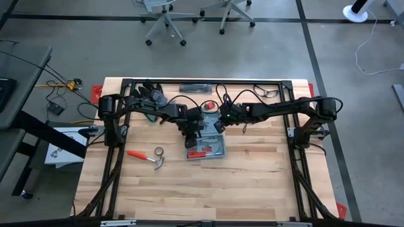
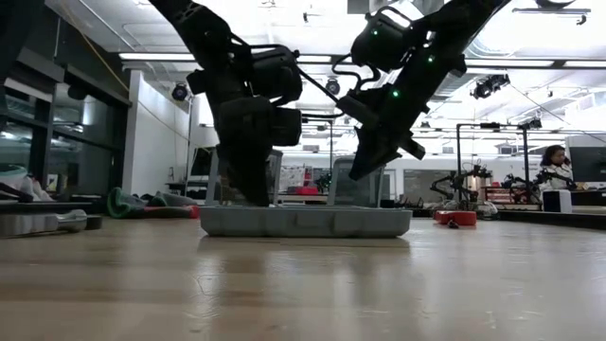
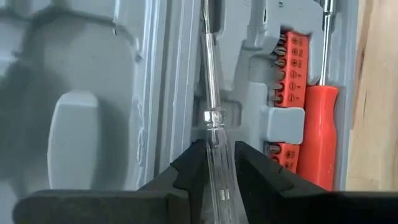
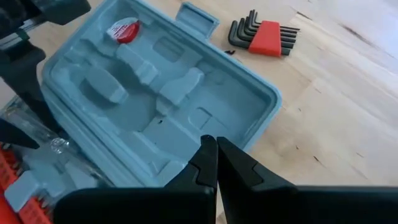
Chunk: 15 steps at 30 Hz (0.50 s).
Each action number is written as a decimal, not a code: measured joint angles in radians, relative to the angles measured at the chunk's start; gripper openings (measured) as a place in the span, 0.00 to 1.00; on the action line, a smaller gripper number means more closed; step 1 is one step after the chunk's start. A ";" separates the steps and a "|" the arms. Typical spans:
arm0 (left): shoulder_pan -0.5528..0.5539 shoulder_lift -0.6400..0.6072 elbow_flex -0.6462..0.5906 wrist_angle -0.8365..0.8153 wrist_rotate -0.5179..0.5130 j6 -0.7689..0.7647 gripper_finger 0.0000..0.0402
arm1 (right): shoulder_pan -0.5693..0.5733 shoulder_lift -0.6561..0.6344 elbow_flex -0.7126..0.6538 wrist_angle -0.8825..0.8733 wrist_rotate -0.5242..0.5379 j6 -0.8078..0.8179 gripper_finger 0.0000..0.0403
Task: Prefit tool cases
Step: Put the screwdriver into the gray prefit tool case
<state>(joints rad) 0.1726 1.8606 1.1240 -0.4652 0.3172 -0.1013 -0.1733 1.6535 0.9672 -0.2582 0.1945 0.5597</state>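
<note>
1. Tool case lies open on the table, lid half toward the back, tray half w/ moulded recesses toward the front. It's the landmark here.
2. Left gripper sits right over the case's tray half, pointing down into it, just by the hinge line.
3. Left fingers stand a little apart w/ a clear-handled screwdriver between them; handle runs up through the gap, shaft lying along a recess in the case. Can't tell if the pads press it or just flank it.
4. Beside that screwdriver in the case: an orange bit holder and an orange-handled screwdriver, both seated in their recesses.
5. Right gripper is at the case's lid edge, on the side opposite the left arm; fingers closed tight together, gripping nothing that shows.
6. Red hex key set lies on the table just beyond the case's lid corner.
7. Hammer and a tape roll lie left of the case, apart from it.
</note>
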 joint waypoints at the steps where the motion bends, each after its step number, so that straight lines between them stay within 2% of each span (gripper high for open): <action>1: 0.000 0.000 0.000 0.000 0.000 0.000 0.19 | 0.003 0.000 0.000 0.000 -0.005 0.000 0.00; 4: 0.000 -0.001 0.000 -0.001 0.004 0.000 0.19 | 0.017 0.000 0.000 0.024 -0.016 0.000 0.00; 10: 0.033 -0.087 0.000 0.006 0.030 0.009 0.20 | 0.051 0.000 0.000 0.214 -0.183 -0.025 0.00; 15: 0.103 -0.172 0.000 0.024 0.077 0.040 0.20 | 0.058 0.000 0.000 0.323 -0.213 -0.004 0.00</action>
<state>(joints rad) 0.2759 1.6882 1.1236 -0.4417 0.3946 -0.0616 -0.1149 1.6531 0.9672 0.0647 -0.0182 0.5555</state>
